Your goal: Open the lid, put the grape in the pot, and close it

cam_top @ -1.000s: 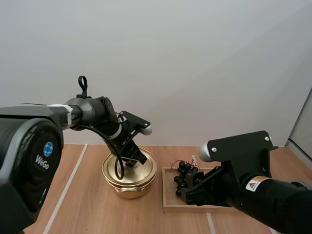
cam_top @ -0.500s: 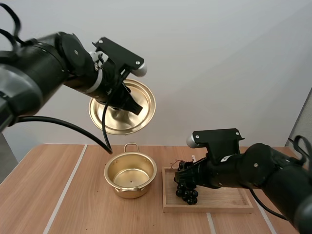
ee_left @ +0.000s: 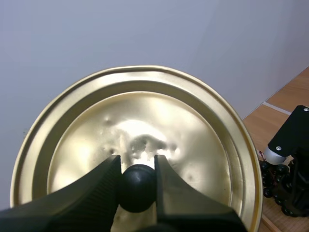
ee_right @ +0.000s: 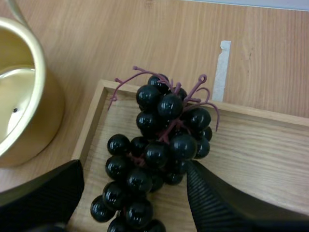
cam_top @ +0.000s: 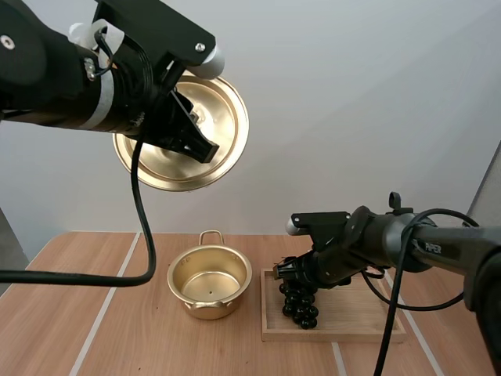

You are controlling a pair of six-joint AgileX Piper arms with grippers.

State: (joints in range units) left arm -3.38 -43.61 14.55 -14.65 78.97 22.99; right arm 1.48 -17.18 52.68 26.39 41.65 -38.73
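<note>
Left jaws on 1 lid (cam_top: 223,110)

Both arms matte black. L arm (cam_top: 47,78): bulky round links, white band at wrist, pale grey end cap w/ small silver screw beside it. R arm (cam_top: 368,235): slimmer, grey-white cap, white lettering on forearm. L fingers (ee_left: 96,188) & R fingers (ee_right: 217,203): black wedges, fine ribbed texture.

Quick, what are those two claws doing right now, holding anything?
Left tool: closed, holding the lid up in the air.
Right tool: open, straddling the grapes on the tray.
</note>
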